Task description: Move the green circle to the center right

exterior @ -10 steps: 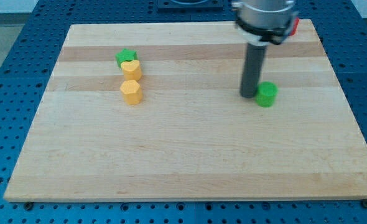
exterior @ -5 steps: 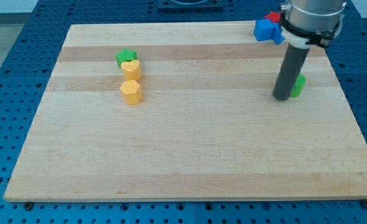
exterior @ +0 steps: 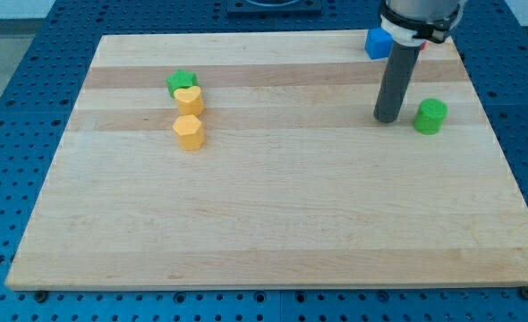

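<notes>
The green circle (exterior: 430,116) is a short green cylinder standing on the wooden board (exterior: 273,224) near its right edge, a little above mid-height. My tip (exterior: 388,118) rests on the board just to the view's left of the green circle, with a small gap between them. The dark rod rises from the tip toward the view's top.
A blue block (exterior: 378,42) sits at the board's top right, partly behind the rod. At the upper left a green block (exterior: 181,82), a yellow heart (exterior: 190,99) and a yellow hexagon (exterior: 189,131) stand in a close column.
The green circle slid right from well right of mid-board to near the right edge. My tip pushed it there, then drew back a little to the left, leaving a gap.
</notes>
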{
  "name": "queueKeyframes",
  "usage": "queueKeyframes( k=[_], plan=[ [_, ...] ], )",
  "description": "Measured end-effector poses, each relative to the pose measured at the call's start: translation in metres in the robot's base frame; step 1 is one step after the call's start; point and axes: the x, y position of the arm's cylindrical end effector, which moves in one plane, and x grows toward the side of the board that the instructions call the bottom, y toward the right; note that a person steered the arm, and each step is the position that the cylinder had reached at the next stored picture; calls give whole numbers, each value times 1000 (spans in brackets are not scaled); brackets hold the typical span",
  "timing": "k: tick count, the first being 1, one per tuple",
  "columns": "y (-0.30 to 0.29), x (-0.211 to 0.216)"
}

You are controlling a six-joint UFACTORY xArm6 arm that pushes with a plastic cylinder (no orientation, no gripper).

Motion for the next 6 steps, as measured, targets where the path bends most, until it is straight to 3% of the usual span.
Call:
queueKeyframes(
  k=[2, 3, 4, 5, 6],
  plan=[
    [0, -4],
    [-9, 18],
    [-44, 87],
    [-96, 122],
    [-180, 123]
  ],
)
